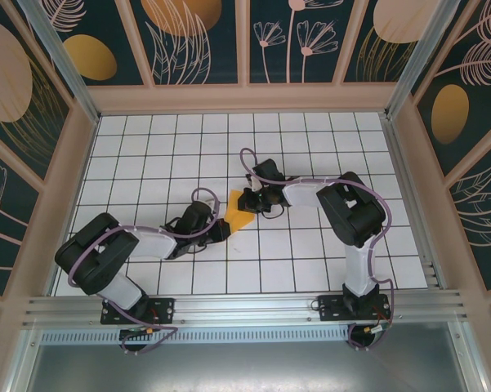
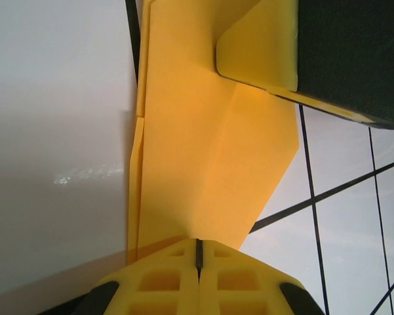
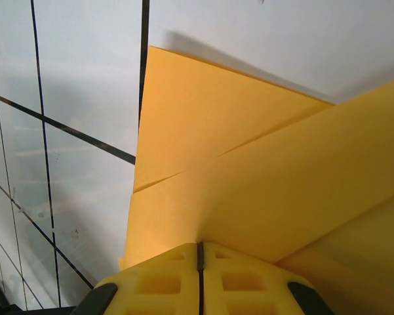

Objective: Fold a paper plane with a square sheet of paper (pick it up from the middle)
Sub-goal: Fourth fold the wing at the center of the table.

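At the bottom of the top view, the aluminium rail (image 1: 245, 309) is carrying both bases. The left arm (image 1: 106, 257) is reaching up and to the right from the lower left. The right arm (image 1: 355, 220) is rising from the lower right and bending back toward the centre. The two are meeting over the white tiled table (image 1: 147, 155) near the middle of the frame.

The left gripper (image 1: 222, 230) is sitting just below and left of the sheet of paper (image 1: 238, 214), touching its lower edge. In the left wrist view its yellow fingers (image 2: 164, 282) are pressing together at the bottom of the frame, with only a thin dark seam between them. The orange-yellow sheet of paper (image 2: 210, 164) is running out from that seam toward the top, so this claw is pinching it. The sheet is showing creases and stacked layers along its left edge.

The right gripper (image 1: 249, 198) is gripping the sheet's upper right side. In the right wrist view its fingers (image 3: 164, 282) are likewise closing tight at the bottom centre. The sheet of paper (image 3: 249, 177) is spreading up and to the right from them, folded along a diagonal crease, and is casting a shadow on the tile past its top edge. At the upper right of the left wrist view, one of the right gripper's yellow fingers (image 2: 259, 49) is lying against the sheet's far end.

Beyond the table, the dark wall panels (image 1: 204, 41) are lining the top of the frame.
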